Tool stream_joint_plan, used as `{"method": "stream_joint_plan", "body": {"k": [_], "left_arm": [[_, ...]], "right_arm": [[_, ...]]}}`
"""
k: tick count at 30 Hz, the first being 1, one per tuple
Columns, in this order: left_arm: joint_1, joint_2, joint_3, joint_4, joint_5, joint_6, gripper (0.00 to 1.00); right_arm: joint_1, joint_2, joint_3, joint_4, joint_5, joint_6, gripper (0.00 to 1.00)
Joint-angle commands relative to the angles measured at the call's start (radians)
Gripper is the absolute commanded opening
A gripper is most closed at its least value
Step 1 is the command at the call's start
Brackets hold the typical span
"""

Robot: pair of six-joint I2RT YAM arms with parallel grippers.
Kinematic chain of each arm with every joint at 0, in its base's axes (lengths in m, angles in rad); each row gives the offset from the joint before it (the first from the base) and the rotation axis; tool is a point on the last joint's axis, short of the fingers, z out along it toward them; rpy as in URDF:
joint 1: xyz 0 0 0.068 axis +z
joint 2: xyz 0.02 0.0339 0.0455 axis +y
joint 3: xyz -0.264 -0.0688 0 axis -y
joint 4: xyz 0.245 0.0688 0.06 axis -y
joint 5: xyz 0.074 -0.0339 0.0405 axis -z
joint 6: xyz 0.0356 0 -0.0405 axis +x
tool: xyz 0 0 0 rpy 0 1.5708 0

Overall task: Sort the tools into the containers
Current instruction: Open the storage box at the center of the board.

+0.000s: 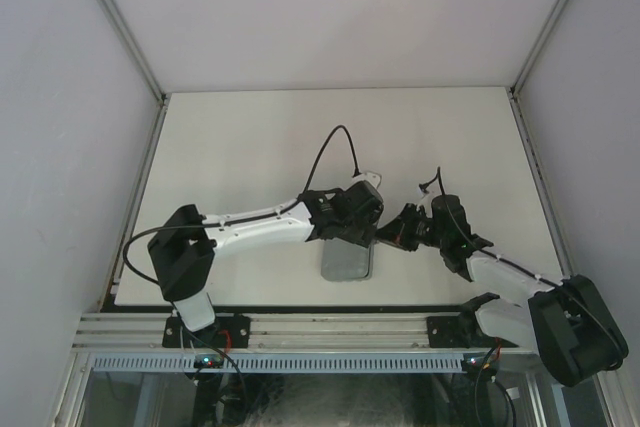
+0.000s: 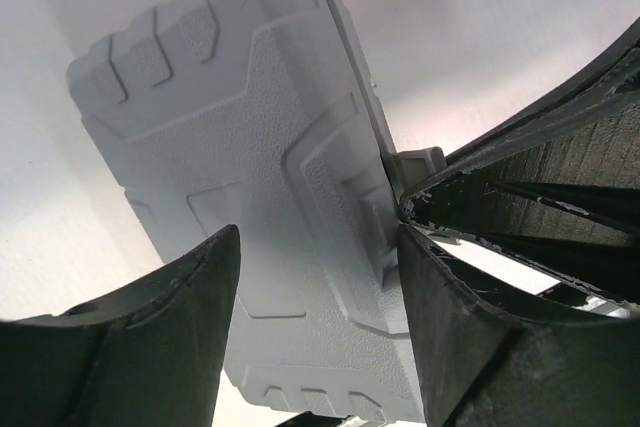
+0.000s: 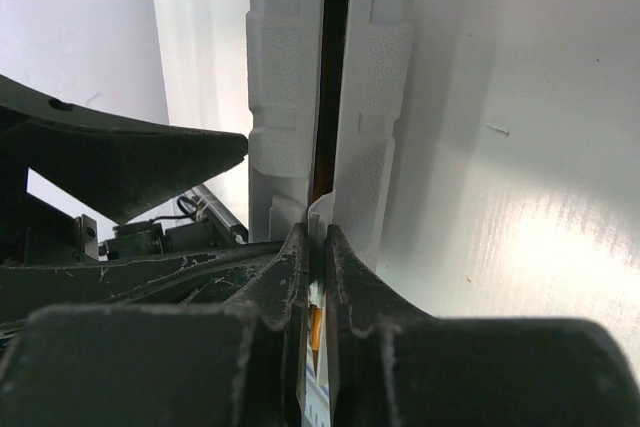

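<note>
Right now my left pincer (image 2: 318, 237) is released, its fingers (image 2: 150, 347) spread wide over the pebbled lid of the grey tool case (image 2: 250, 177); my right pincer (image 3: 315, 267) is clenched on the thin latch tab (image 3: 316, 215) at the case's edge; the two halves sit almost together, with only a narrow dark slit between them; the case lies flat on the white table (image 1: 250, 147), toward the near edge and just under both of my wrists.
</note>
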Motion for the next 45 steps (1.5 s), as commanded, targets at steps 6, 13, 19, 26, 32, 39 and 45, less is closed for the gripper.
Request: {"method": "stream_joint_plan", "body": {"k": [6,13,19,26,32,39,45], "left_arm": [[0.03,-0.096,-0.115,-0.008,-0.055,0.0,0.62],[0.089,-0.182,-0.181,0.009,-0.044,-0.005,0.61],[0.116,-0.223,-0.223,0.009,-0.045,-0.006,0.61],[0.115,-0.268,-0.21,0.053,-0.007,-0.006,0.68],[0.033,-0.259,-0.08,0.01,-0.056,0.01,0.82],[-0.043,-0.217,-0.012,-0.018,-0.055,0.0,0.87],[-0.065,-0.175,-0.006,-0.021,-0.044,-0.009,0.86]], "right_arm": [[-0.023,-0.066,0.045,-0.005,-0.001,-0.026,0.0],[-0.039,-0.078,0.046,-0.031,0.002,-0.04,0.0],[-0.041,-0.077,0.046,-0.039,0.007,-0.045,0.0],[-0.041,-0.077,0.046,-0.038,0.002,-0.042,0.0],[-0.041,-0.104,0.047,-0.009,-0.026,-0.005,0.0],[-0.034,-0.157,0.059,-0.017,-0.047,0.026,0.0],[-0.03,-0.168,0.065,-0.026,-0.045,0.028,0.0]]}}
